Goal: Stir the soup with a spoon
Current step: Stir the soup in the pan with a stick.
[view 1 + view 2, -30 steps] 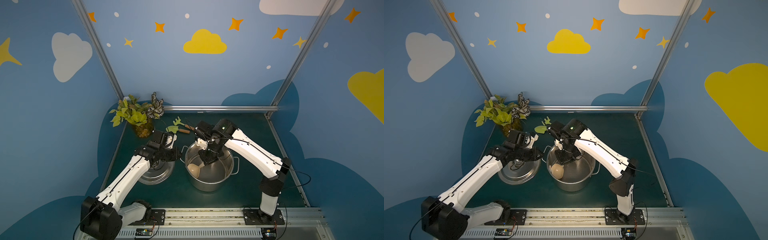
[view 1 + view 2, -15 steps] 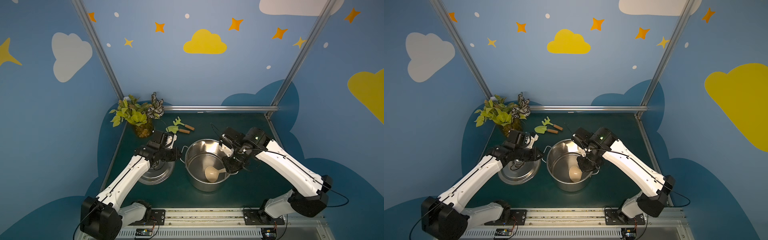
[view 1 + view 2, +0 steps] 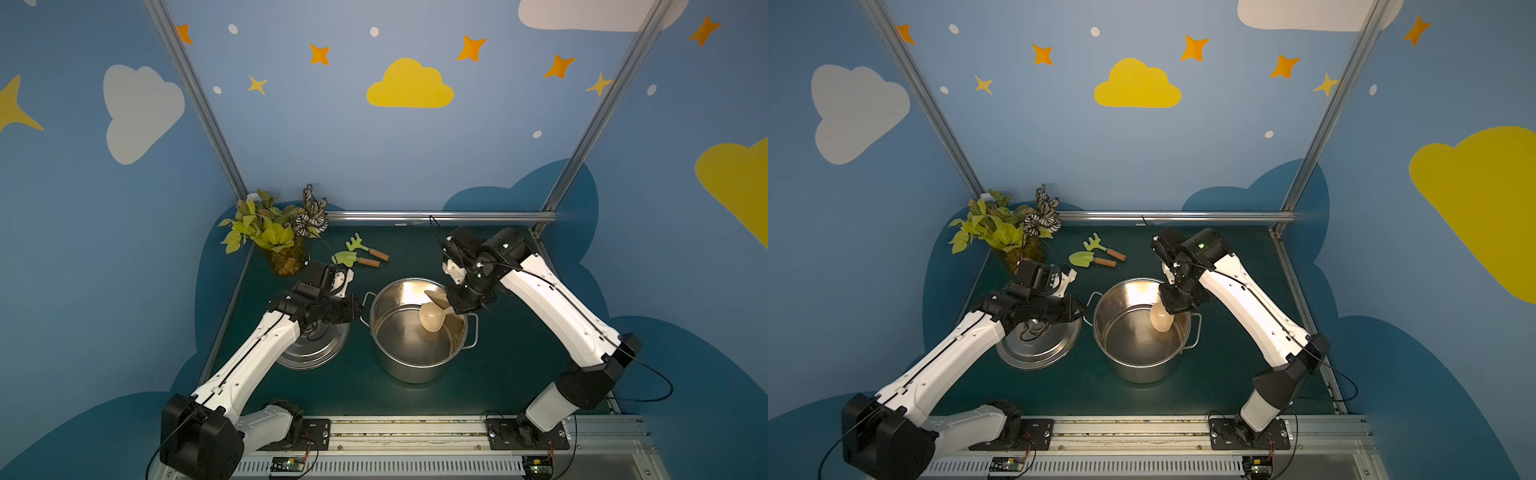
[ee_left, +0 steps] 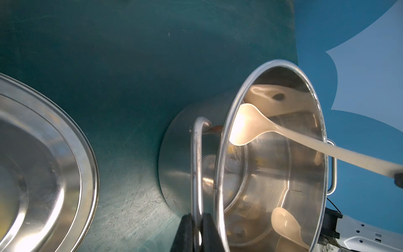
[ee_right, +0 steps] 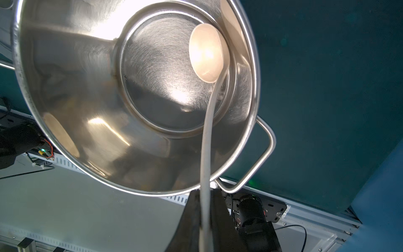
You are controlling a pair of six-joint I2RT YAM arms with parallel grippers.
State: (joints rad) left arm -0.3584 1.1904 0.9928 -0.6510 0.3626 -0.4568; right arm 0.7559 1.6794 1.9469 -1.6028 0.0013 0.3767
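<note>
Green table point(image 3: 415, 253) bears pot point(image 3: 415, 368), lid point(image 3: 318, 353), plant point(image 3: 270, 235), trowel point(image 3: 347, 259) and rake point(image 3: 357, 243)

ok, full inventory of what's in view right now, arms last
pot: 1, steel, middle of the table, uncovered, no liquid visible inside
lid: 1, steel, lying on the table beside the pot, on the left arm's side
spoon: 1, cream, bowl down inside the pot, handle rising over the rim
trowel: 1, green with wooden handle, on the table behind the pot
rake: 1, green with wooden handle, just behind the trowel
plant: 1, yellow-green leaves, back corner on the left arm's side
table: 1, dark green top
left gripper: 1, black, shut on the pot's side handle
right gripper: 1, black, shut on the spoon's handle
</note>
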